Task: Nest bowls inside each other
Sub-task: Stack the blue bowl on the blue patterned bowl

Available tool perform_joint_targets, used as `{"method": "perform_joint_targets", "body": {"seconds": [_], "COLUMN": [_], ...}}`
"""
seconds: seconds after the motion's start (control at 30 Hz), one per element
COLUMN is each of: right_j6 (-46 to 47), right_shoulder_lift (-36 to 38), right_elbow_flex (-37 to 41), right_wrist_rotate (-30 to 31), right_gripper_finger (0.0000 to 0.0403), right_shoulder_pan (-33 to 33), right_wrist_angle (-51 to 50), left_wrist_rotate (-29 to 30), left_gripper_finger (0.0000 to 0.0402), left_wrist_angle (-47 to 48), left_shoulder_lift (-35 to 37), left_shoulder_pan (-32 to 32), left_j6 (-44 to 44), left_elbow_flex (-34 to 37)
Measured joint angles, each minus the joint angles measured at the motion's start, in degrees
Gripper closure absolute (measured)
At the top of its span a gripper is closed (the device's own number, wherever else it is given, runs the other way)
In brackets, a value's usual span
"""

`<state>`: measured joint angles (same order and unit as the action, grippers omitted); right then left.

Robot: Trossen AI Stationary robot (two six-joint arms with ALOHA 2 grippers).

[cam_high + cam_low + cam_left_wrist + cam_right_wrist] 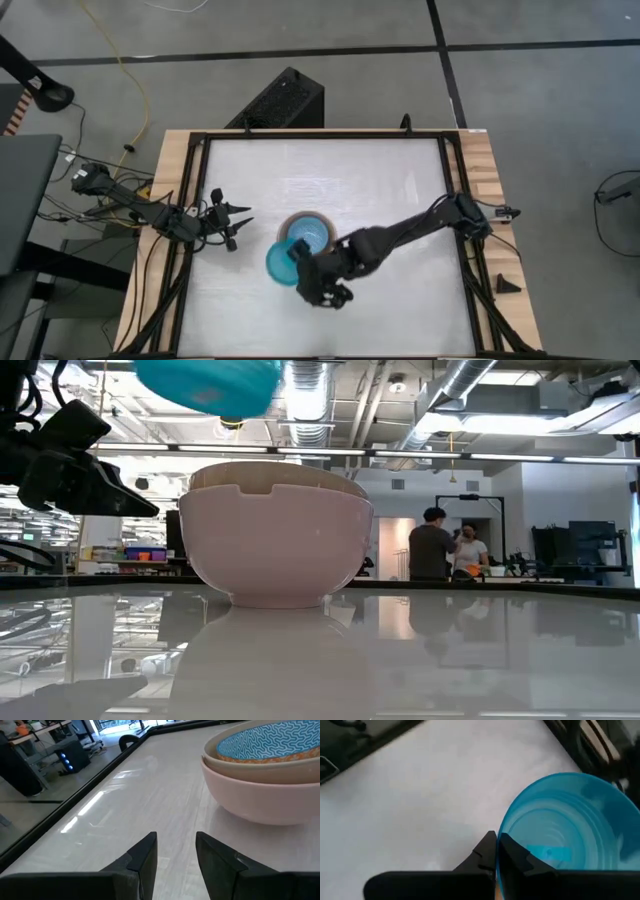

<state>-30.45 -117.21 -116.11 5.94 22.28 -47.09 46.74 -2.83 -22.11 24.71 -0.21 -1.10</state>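
A stack of nested bowls (pixel 308 231) stands on its base at the table's middle: a pale pink outer bowl (pixel 260 795), a beige one (pixel 235 760) inside it, and a blue-patterned one (pixel 270 740) innermost. A bright cyan bowl (pixel 280 264) hangs in the air over the stack's near-left side, and shows at the top of the low view (pixel 210 382). My right gripper (pixel 497 840) is shut on it. My left gripper (pixel 175 850) waits open, left of the stack (pixel 240 222). My right gripper pinches the cyan bowl's rim (pixel 504 851), one finger inside the bowl and one outside. The fingers slant downward, coming from the table's right. The bowl is lifted clear of the table, tilted, its opening facing up toward the wrist camera.
A white tabletop (pixel 380 180) in a black frame, with bare room to the far, right and near sides of the stack. A small black wedge (pixel 506 284) lies on the wooden edge at the right. People stand in the room far behind (pixel 445 545).
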Motion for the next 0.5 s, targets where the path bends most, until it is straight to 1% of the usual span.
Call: {"method": "perform_joint_targets", "body": {"seconds": [0.2, 0.37, 0.5], "right_j6": [3.5, 5.0, 5.6], "right_shoulder_lift": [1.1, 1.1, 1.2], "right_elbow_flex": [0.0, 0.1, 2.4], "right_wrist_rotate": [3.4, 3.2, 2.1], "right_gripper_finger": [0.0376, 0.0377, 0.0378], "right_shoulder_pan": [-3.1, -5.8, -8.3], "right_wrist_angle": [-6.8, -10.0, -10.8], "left_wrist_rotate": [0.0, 0.0, 0.0], "left_gripper_finger": [0.0276, 0.0276, 0.0276], "left_wrist_angle": [0.1, 0.1, 0.1], "left_shoulder_lift": [0.0, 0.0, 0.0], "left_shoulder_pan": [0.0, 0.0, 0.0], "left_j6": [0.0, 0.0, 0.0], "left_elbow_flex": [0.0, 0.0, 0.0]}}
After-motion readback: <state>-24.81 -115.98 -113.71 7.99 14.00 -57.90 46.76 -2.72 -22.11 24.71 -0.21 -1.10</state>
